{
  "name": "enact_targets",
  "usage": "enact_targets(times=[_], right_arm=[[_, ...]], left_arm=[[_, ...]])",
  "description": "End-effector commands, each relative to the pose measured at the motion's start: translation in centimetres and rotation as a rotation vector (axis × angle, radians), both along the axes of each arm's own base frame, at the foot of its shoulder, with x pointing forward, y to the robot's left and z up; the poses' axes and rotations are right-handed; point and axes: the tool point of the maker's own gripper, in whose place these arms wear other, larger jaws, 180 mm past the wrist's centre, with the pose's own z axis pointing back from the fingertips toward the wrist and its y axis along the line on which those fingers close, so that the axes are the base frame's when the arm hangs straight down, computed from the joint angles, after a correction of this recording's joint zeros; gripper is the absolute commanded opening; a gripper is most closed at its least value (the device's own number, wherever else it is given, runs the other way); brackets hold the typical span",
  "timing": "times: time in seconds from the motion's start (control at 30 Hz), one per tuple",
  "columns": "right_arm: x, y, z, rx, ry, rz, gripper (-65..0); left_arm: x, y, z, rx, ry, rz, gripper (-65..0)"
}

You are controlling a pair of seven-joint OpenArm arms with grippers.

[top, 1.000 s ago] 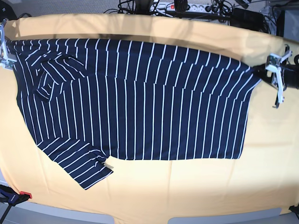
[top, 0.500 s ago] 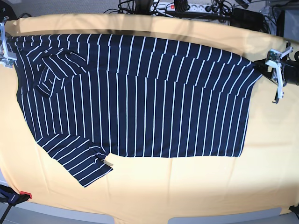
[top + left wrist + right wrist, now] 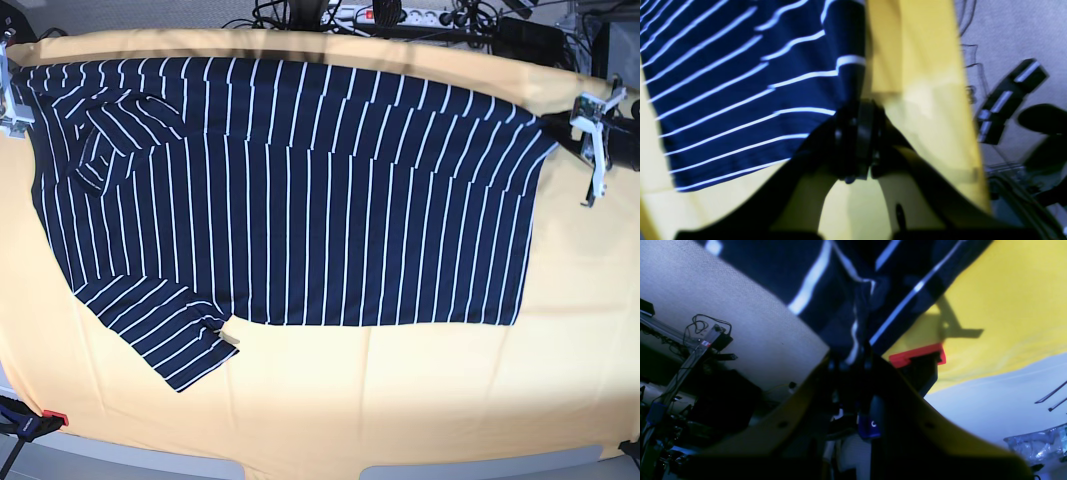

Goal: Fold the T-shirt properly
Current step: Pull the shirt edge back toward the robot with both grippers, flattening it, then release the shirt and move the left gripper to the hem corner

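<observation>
Each claw, left claw (image 3: pixel 858 146) and right claw (image 3: pixel 853 365), is clamped on a far corner of the T-shirt (image 3: pixel 300 200), holding it taut between them over the surface (image 3: pixel 400 400), ready for folding.

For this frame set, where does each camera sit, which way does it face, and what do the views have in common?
Base: sits high, looking down on the yellow table with the T-shirt spread out; both arms show at the side edges.
Left wrist: rides the left gripper, looking along its fingers at the shirt's edge.
Right wrist: rides the right gripper, looking past pinched cloth to a red clamp and the floor.
All three views show the striped shirt on yellow.
</observation>
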Motion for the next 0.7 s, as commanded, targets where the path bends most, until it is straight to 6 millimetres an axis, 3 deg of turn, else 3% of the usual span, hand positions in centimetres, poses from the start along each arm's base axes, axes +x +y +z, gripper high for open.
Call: enact_targets(times=[0.0,0.33,0.43,0.5,0.53,0.67], right_arm=[[0.79,-1.43,1.10,-0.069,-0.004,0.025,-65.0],[0.68,-1.54,1.14,-0.075,0.002,0.025,-64.4],[0.34,-2.01,1.39,-0.103,0.024,0.028,-45.8],[0.45,-2.01,1.43,-0.103,0.021,0.028,-37.9],[0.57,-2.06,1.51,-0.105,0.018,0.029,-36.9],[0.91,-1.77,1.68,-0.085,0.004,0.014,-36.7]], left_arm=[[0.43,1.01,0.82,0.036,-0.013,-0.004,-65.0],[0.11,1.21,0.85,0.040,-0.001,-0.004,-65.0],[0.10,1.49,1.04,0.049,0.000,-0.006,-45.8],[0.11,1.75,1.19,0.059,0.000,-0.006,-34.3],[0.11,1.77,1.21,0.059,0.000,-0.006,-31.0],[0.26,1.20,1.52,0.024,0.006,0.020,-30.4]])
